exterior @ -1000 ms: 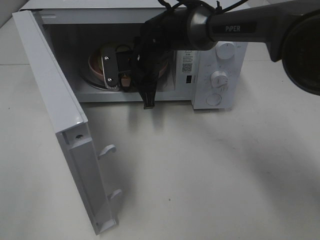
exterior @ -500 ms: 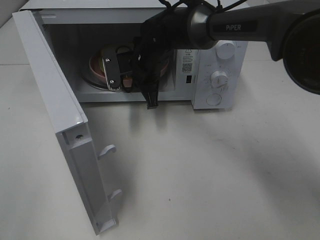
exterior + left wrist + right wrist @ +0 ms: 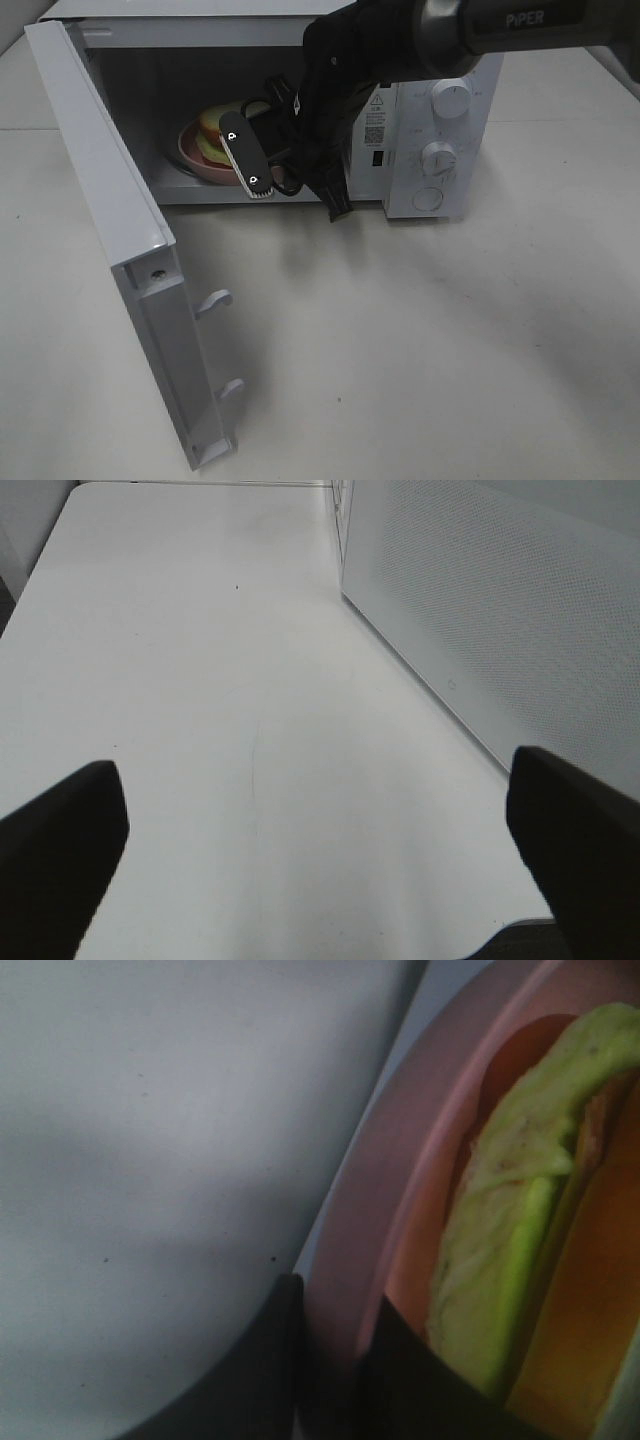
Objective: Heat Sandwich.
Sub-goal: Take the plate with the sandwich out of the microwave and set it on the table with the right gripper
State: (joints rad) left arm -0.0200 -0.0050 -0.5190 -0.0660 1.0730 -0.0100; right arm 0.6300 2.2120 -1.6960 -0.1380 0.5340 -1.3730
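1. Ext high cam: looks down at the open microwave [image 3: 270, 110] front.
2. Left wrist: faces tabletop [image 3: 200, 680], microwave side near.
3. Right wrist: very close on pink plate [image 3: 400, 1180] rim, shared w/ ext view.

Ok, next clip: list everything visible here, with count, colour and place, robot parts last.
microwave: one, white, back of the table, three knobs on its right panel
microwave door: one, white, swung open to the left
plate: one, pink, inside the microwave
sandwich: one, pale bread with green filling, on the plate
table: one, white
right gripper: one, black, inside the microwave, closed on the plate rim
left gripper: one, black, open, over bare table beside the microwave
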